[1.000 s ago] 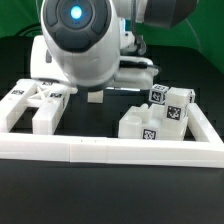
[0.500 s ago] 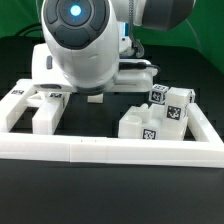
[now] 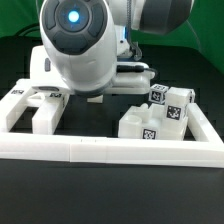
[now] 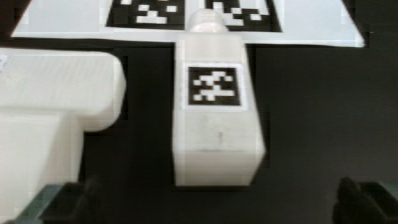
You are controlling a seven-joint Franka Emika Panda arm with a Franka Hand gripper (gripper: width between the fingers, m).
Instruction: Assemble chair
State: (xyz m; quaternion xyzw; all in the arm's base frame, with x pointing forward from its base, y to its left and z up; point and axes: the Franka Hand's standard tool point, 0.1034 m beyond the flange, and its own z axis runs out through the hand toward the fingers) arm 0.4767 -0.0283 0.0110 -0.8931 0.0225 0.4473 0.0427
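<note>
In the wrist view a white bar (image 4: pixel 217 110) of the chair lies flat on the black table, with a square tag on its upper face. One of its ends touches the marker board (image 4: pixel 71 22). My gripper (image 4: pixel 214 204) hangs open above the bar's other end, one dark finger on each side and well apart from it, holding nothing. A bigger white blocky part (image 4: pixel 50 115) lies beside the bar. In the exterior view the arm's round white housing (image 3: pixel 75 45) hides the gripper and most of the bar.
A white rail (image 3: pixel 110 151) borders the work area along the front and both sides. White tagged parts (image 3: pixel 32 105) lie at the exterior view's left. A cluster of tagged cubes and slabs (image 3: pixel 155 115) sits at the exterior view's right.
The arm has sunk a little and shifted slightly toward the exterior view's left. The parts have not moved and the jaws stay open.
</note>
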